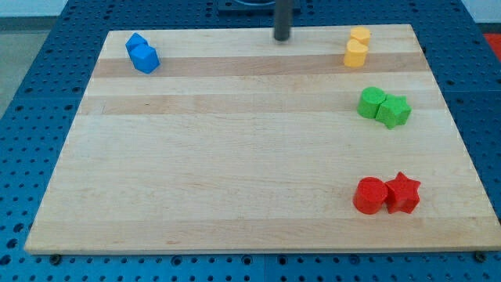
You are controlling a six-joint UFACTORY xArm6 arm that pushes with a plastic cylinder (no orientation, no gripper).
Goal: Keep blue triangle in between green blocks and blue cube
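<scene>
1. You see the bench (235,157), a pale wooden board, filling most of the frame, with blocks only along its top and right side.
2. There is no pincer on this arm to release or clench; it ends in a dark rod, and my tip (282,38) rests at the top centre of the frame, well apart from every block.
3. The two green blocks (383,107) touch each other at the right of the frame; their exact shapes are hard to make out.
4. The two blue blocks sit touching in the upper left of the frame. The front one looks like the blue cube (146,59); the one behind is likely the blue triangle (136,42), though you cannot tell for sure.
5. Judged from this, the step in hand is the approach: nothing lies between blue cube and greens yet.
6. The next move calls for you to bring my tip to the triangle's left side and push it rightward without dragging the cube.
7. The rod's upper part is cut off by the top of the frame.
</scene>
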